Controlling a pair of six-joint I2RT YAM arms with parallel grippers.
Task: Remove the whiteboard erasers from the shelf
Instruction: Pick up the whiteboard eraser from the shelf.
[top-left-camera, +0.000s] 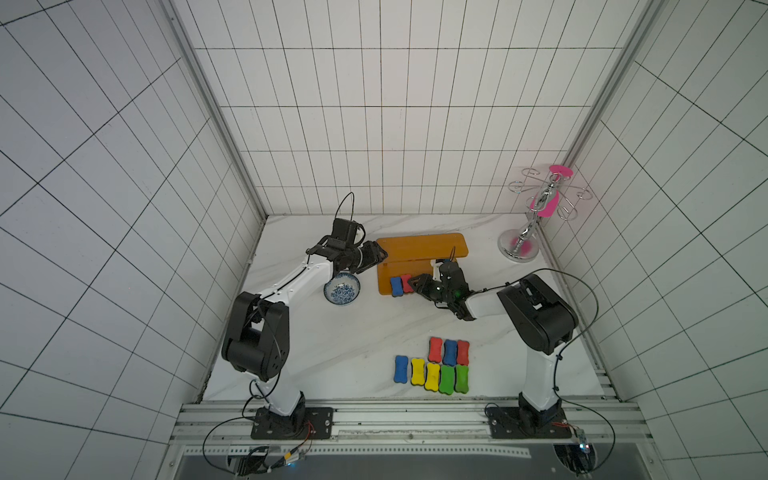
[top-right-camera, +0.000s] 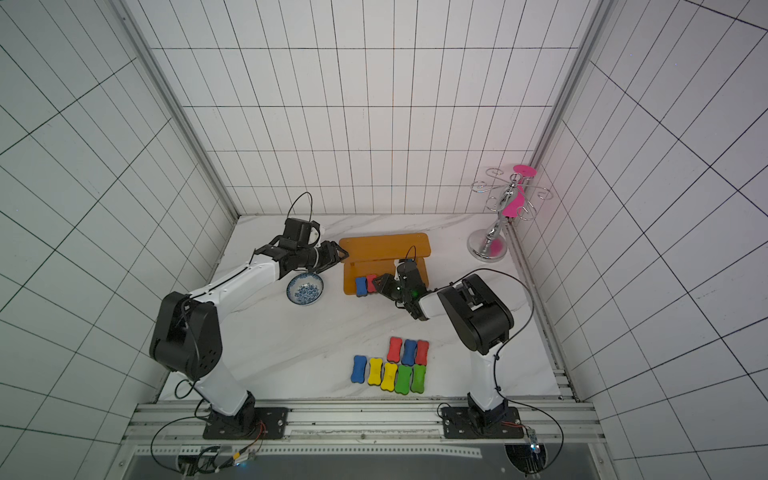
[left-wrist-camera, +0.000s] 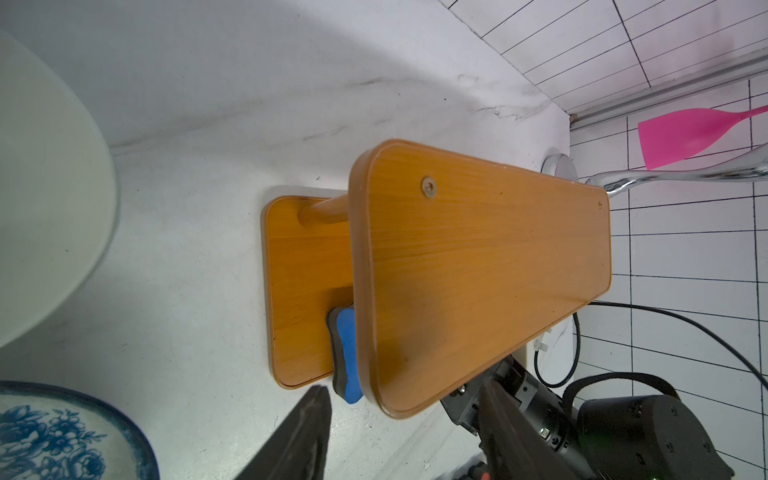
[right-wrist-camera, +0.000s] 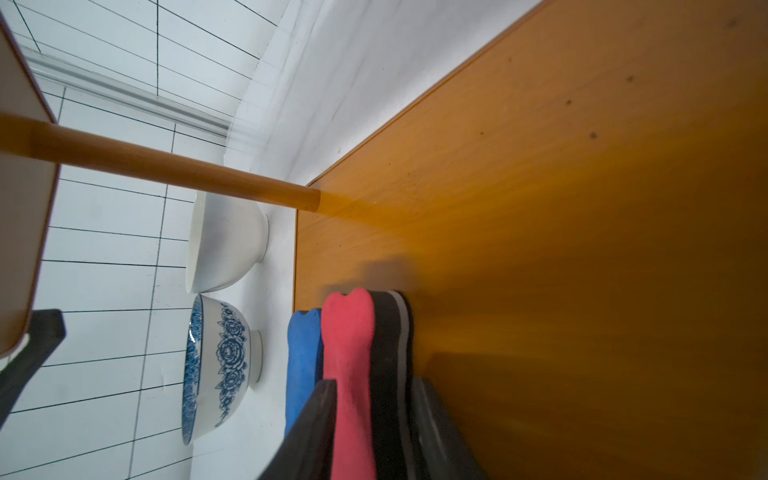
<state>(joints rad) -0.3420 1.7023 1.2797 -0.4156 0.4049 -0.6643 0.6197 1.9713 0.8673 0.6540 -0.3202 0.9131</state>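
Note:
The orange-brown shelf (top-left-camera: 422, 248) stands at the back of the table, seen in both top views. On its lower board (right-wrist-camera: 561, 208) a blue eraser (top-left-camera: 397, 286) and a red eraser (top-left-camera: 406, 281) lie flat side by side near the front left corner. My right gripper (right-wrist-camera: 374, 386) reaches under the top board and is closing on the red eraser (right-wrist-camera: 349, 365), one finger on each side. The blue eraser (right-wrist-camera: 301, 361) is just beyond it. My left gripper (top-left-camera: 380, 259) hovers open at the shelf's left end, holding nothing. Several erasers (top-left-camera: 436, 365) lie on the table's front.
A blue-patterned bowl (top-left-camera: 341, 289) sits left of the shelf under my left arm, with a white bowl (right-wrist-camera: 226, 245) beside it. A chrome cup rack (top-left-camera: 536, 216) with a pink spatula stands at the back right corner. A shelf post (right-wrist-camera: 166, 166) rises near the bowls.

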